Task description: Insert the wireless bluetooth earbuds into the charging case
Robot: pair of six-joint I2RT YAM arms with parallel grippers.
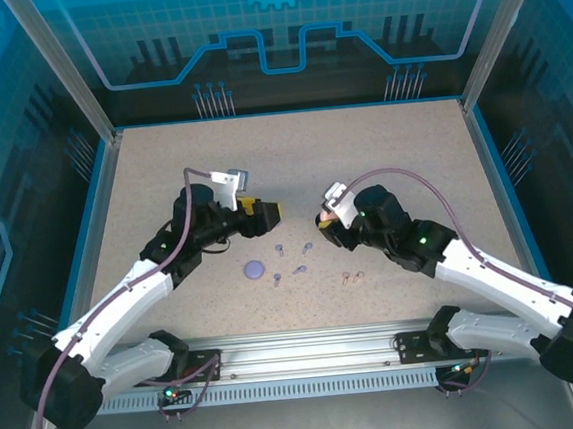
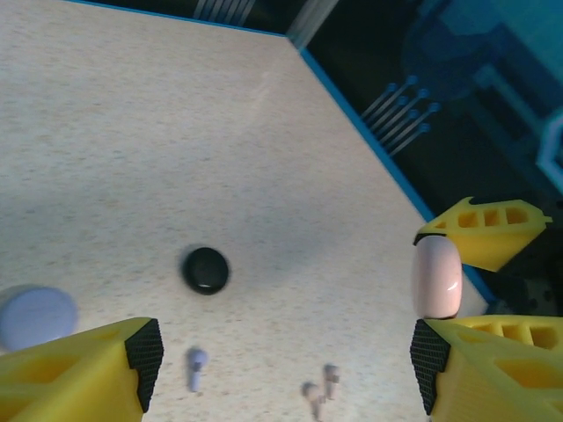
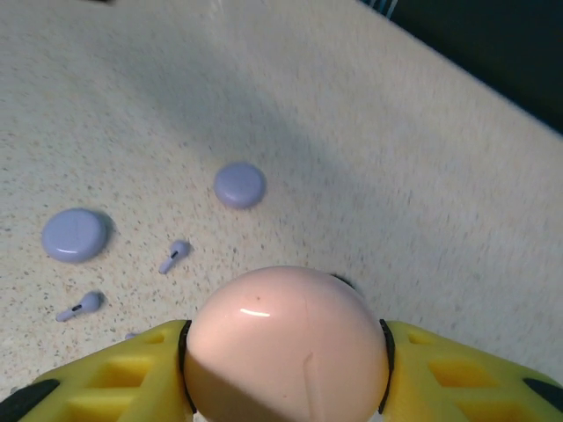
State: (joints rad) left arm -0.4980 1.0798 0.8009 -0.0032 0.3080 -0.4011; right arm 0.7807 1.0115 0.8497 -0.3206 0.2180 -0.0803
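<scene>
In the middle of the table (image 1: 291,154), the right gripper (image 1: 324,221) has its fingers clamped on a round pink case (image 3: 286,347), held edge-on and, as far as I can tell, lifted off the surface. From the right wrist view the case looks shut, with no gap I can make out, so I'd guess it isn't open yet. The left gripper (image 2: 286,356) hangs just left of it with its fingers wide apart and nothing between them.

Progress-wise I'd call this basically the start. None of the buds I can see is in a case. The two pink earbuds (image 1: 346,277) lie side by side on the table, on the near side of the right gripper. The lavender earbuds (image 1: 298,269) are scattered loose between the two grippers, four by my count from the top view. A lavender case (image 1: 255,269) lies flat just left of them, a second lavender case (image 3: 240,185) lies further off, and a black case (image 2: 205,270) lies flat too, also looking shut.

So pretty much everything is left: open the pink case, pick up the pink pair, seat them, then do the same for the other colours. Those buds are tiny, so grabbing them will likely be the fiddly part.
</scene>
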